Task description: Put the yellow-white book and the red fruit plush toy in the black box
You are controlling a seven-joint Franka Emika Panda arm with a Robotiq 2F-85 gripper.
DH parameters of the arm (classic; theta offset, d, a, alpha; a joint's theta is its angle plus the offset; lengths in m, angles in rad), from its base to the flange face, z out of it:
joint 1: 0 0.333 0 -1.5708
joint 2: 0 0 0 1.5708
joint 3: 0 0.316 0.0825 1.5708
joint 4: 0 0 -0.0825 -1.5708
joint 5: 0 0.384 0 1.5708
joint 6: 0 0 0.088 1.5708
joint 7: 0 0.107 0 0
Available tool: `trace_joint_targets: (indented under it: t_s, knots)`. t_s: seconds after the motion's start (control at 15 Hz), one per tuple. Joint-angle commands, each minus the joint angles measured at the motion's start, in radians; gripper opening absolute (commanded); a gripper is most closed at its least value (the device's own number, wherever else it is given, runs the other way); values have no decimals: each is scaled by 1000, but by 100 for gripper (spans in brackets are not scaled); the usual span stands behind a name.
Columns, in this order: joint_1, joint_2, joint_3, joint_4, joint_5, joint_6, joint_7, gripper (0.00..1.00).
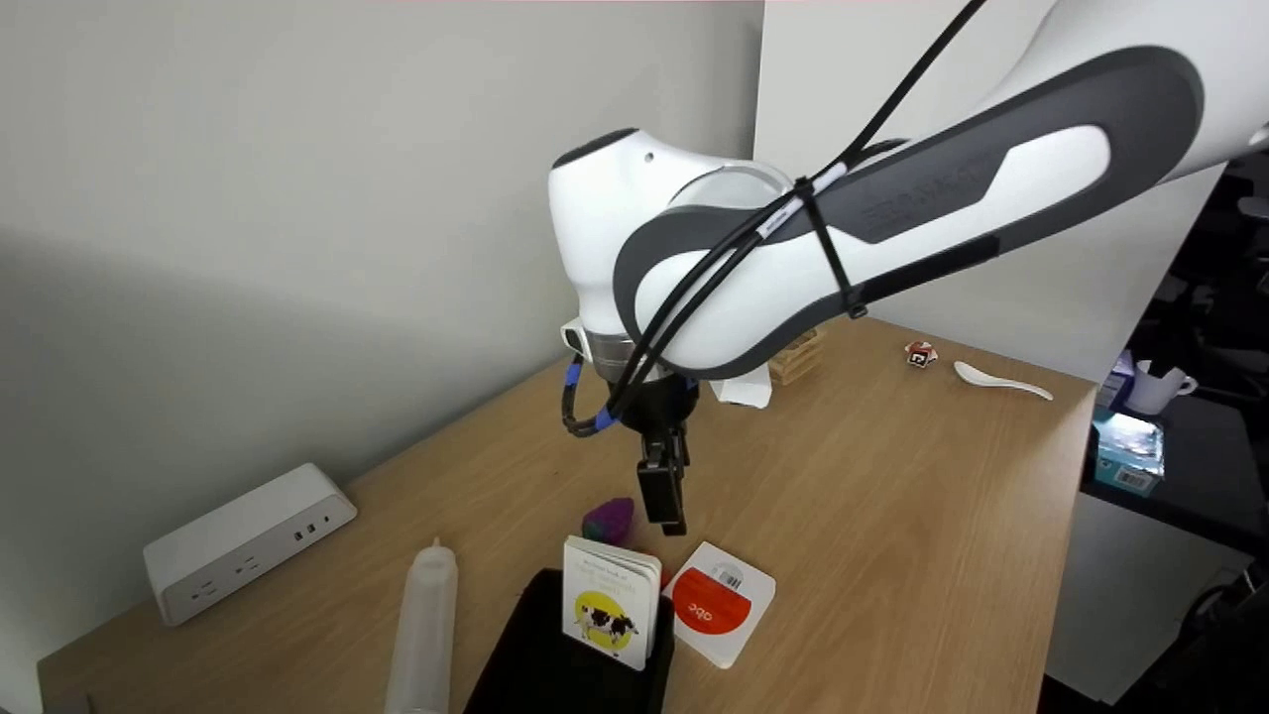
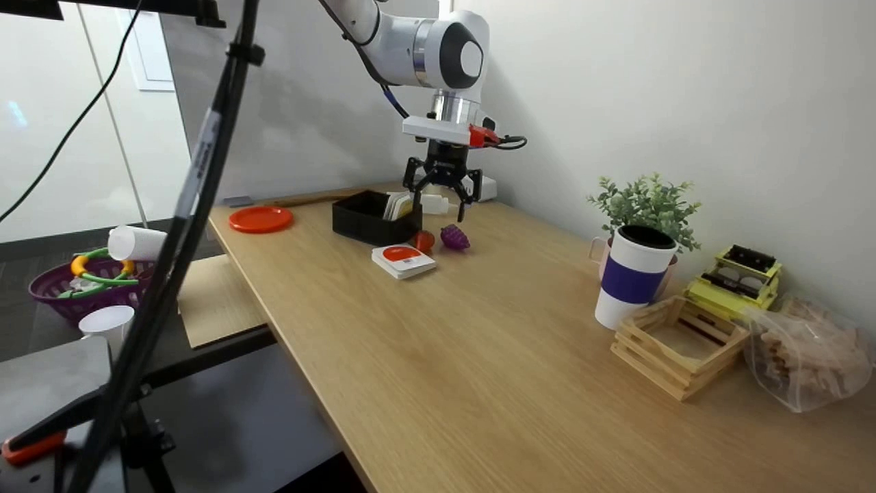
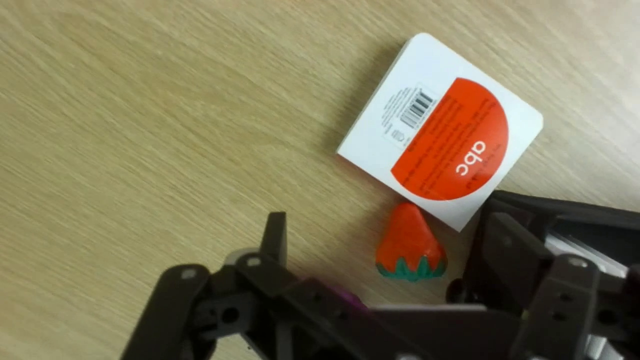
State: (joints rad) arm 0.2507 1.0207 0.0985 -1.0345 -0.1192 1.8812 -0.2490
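Note:
The yellow-white book [image 1: 605,620] with a cow on its cover stands leaning inside the black box [image 1: 525,654]; both also show in an exterior view, the book [image 2: 397,205] within the box [image 2: 361,229]. The red fruit plush toy [image 3: 411,240], a strawberry with green leaves, lies on the table just outside the box; it also shows in an exterior view [image 2: 423,242]. My gripper [image 2: 438,212] is open and empty above the table. In the wrist view its fingers [image 3: 392,225] stand apart on either side of the strawberry, the right one over the box's edge.
A white book with a red disc [image 3: 445,130] lies close to the strawberry and box. A purple plush toy [image 2: 455,237] lies beside the strawberry. A squeeze bottle [image 1: 424,625] and a white socket box [image 1: 248,540] lie near the wall. A red plate [image 2: 261,219] lies beyond.

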Motion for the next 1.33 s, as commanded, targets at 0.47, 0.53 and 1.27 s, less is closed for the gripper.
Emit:
trace_joint_targets:
  t_s: [0.47,0.53,1.27]
  knots:
    - [6,147,28,249,0,-218,-198,100]
    - [8,156,28,269,0,-228,-198,100]
    - [20,224,21,305,53,-65,177,100]
